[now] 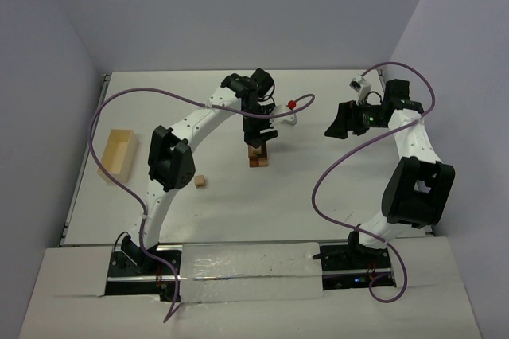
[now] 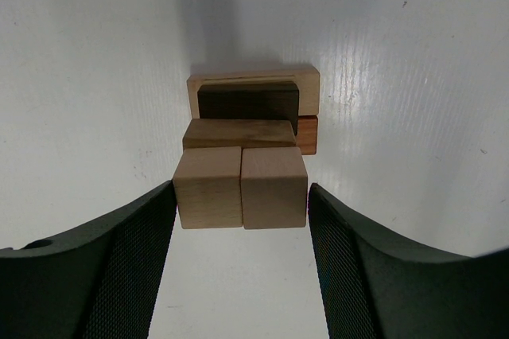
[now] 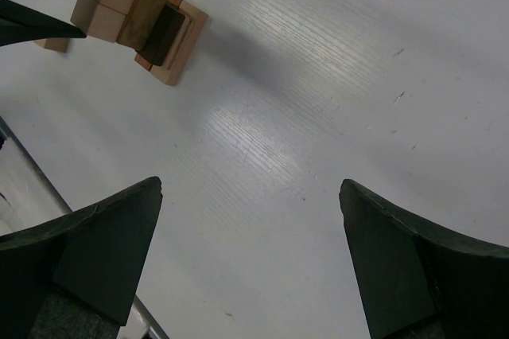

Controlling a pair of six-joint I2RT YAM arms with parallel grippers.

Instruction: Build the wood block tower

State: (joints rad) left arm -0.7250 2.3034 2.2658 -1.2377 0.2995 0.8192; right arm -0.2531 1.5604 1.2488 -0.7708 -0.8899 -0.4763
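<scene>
The tower [image 1: 257, 156] stands mid-table. In the left wrist view I look straight down on it: two tan wood blocks [image 2: 240, 188] lie side by side on top, over a brown block [image 2: 238, 132], a dark block [image 2: 248, 104] and a reddish one [image 2: 307, 134]. My left gripper [image 2: 241, 220] straddles the tan pair, its fingers [image 2: 135, 251] against the pair's outer sides. My right gripper [image 3: 250, 220] is open and empty, off to the right of the tower [image 3: 143, 21].
One loose tan block [image 1: 200, 182] lies left of the tower, near the left arm. A pale wooden box [image 1: 118, 153] sits at the left edge. The small white piece with a red knob [image 1: 291, 111] is part of my left gripper.
</scene>
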